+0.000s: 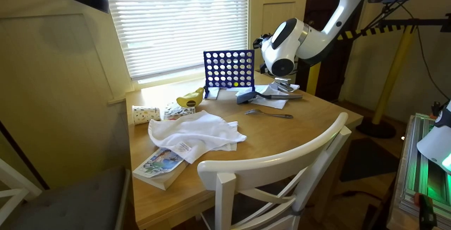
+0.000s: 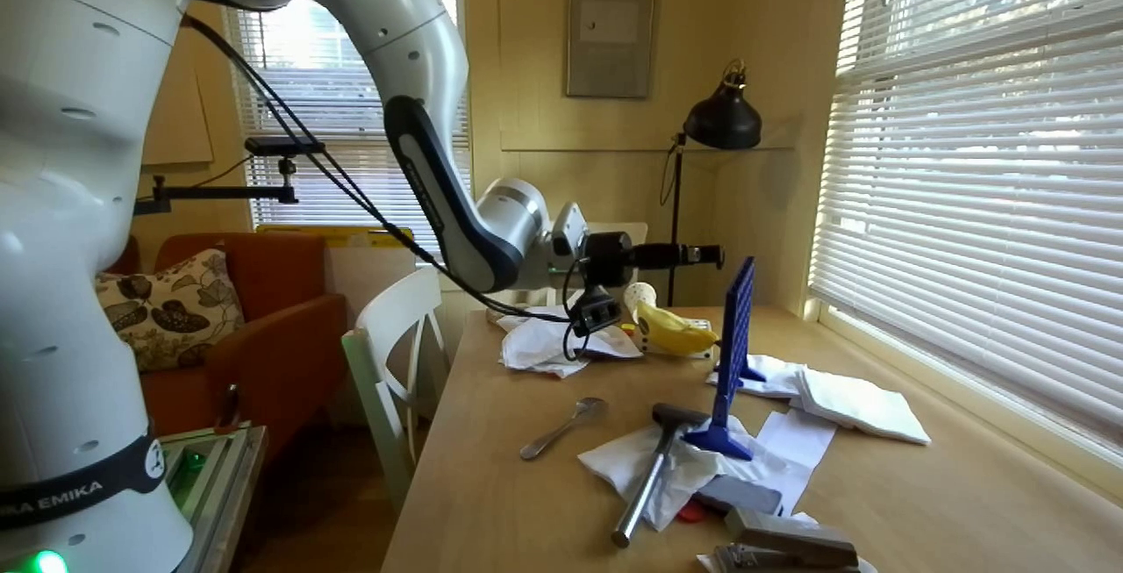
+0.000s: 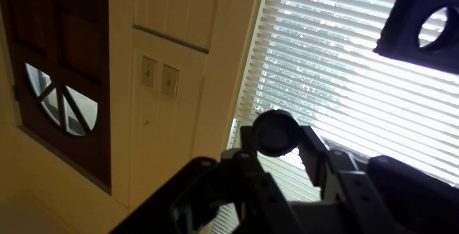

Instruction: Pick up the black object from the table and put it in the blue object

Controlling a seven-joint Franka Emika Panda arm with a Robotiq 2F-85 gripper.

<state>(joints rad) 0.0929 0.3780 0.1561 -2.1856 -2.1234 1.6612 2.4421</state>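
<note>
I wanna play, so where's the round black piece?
In the wrist view, the round black piece is just right of centre, pinched in the gripper, with the blue rack at upper right.

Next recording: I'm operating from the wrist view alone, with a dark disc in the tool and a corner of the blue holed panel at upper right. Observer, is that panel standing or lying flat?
Observer: Standing: in both exterior views the blue panel is upright on blue feet.
Operator: Does any of its holes show a disc?
Observer: Yes, a yellow disc shows in the bottom row.
Operator: And how high is my black disc?
Observer: In an exterior view, the tool holding it appears about level with the panel's top, with a gap between them in that picture.
</note>
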